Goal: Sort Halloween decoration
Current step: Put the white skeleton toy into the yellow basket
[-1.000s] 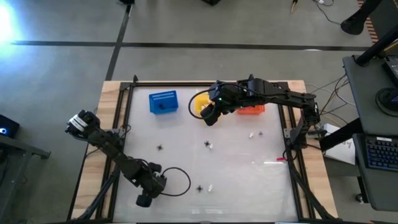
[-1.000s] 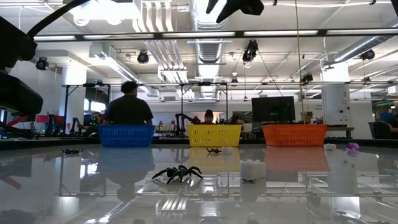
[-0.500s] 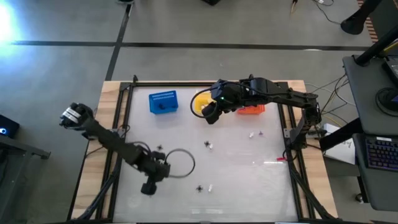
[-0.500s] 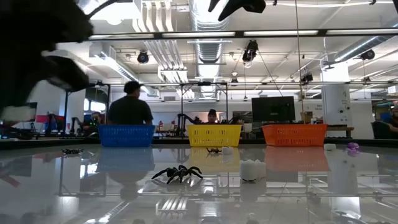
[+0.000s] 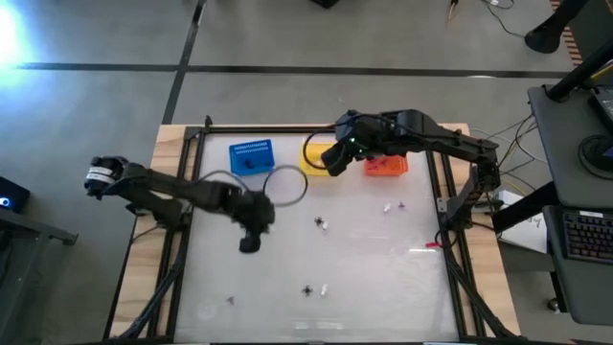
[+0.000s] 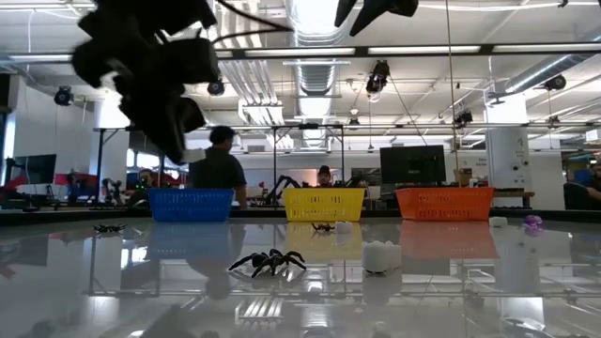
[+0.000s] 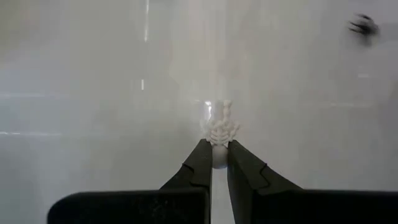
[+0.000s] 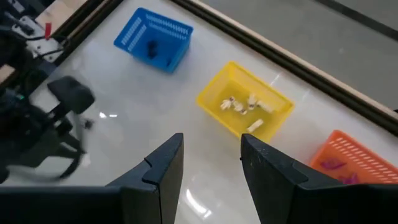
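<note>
**Left claw carrying white skeleton piece, yellow basket up-right of it**

Surface (image 5: 383,278): glossy white, fills centre of the high view. Three baskets in a row along its upper edge: blue basket (image 5: 251,158) upper left of centre, yellow basket (image 5: 313,159) mid, orange basket (image 5: 385,167) just right. Yellow holds whitish pieces (image 8: 242,104), blue a dark piece, orange purple bits.

Left claw (image 5: 249,244) left of centre in the high view, raised off the surface, pinched tight on a tiny white skeleton trinket (image 7: 218,128) sticking out past its tips. Right claw (image 8: 210,163) hangs by the yellow and orange baskets, fingers apart, nothing between them.

Key relation: the held skeleton's likely target, the yellow basket, lies up and right of the left claw in the high view, blue basket nearer and almost straight up. Left arm is the one loaded; right is empty but moving.

Loose trinkets: black spider (image 6: 268,262) and whitish piece (image 6: 380,255) low centre, more at mid right (image 5: 391,206).
</note>
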Motion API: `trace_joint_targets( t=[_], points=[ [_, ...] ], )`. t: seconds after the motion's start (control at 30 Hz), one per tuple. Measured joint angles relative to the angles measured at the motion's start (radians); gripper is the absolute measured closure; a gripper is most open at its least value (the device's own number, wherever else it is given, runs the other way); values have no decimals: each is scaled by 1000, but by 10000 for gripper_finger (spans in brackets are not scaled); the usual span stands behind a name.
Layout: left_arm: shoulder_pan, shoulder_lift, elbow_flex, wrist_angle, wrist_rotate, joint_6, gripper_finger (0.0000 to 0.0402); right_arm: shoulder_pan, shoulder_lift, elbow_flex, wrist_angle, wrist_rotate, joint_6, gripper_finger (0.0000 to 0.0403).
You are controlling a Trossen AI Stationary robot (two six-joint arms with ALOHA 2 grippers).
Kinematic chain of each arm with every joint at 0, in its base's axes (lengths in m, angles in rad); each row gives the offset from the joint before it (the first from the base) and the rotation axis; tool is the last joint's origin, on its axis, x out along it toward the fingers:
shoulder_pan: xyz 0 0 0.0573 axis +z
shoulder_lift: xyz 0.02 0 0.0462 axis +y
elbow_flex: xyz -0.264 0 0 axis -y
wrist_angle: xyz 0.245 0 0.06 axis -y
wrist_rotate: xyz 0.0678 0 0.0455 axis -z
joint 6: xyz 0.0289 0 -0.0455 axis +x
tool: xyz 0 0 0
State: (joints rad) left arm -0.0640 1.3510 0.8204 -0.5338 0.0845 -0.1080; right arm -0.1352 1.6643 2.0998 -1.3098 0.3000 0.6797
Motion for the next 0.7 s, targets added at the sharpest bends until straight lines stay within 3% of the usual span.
trace_joint_targets(
  t=[0.33, 0.7],
  points=[
    [330, 4, 2, 126, 143, 163, 401, -63, -5, 0, 2, 25, -69, 252],
    [557, 4, 2, 221, 249, 257, 401, -118, -5, 0, 6, 101, -91, 252]
  ],
)
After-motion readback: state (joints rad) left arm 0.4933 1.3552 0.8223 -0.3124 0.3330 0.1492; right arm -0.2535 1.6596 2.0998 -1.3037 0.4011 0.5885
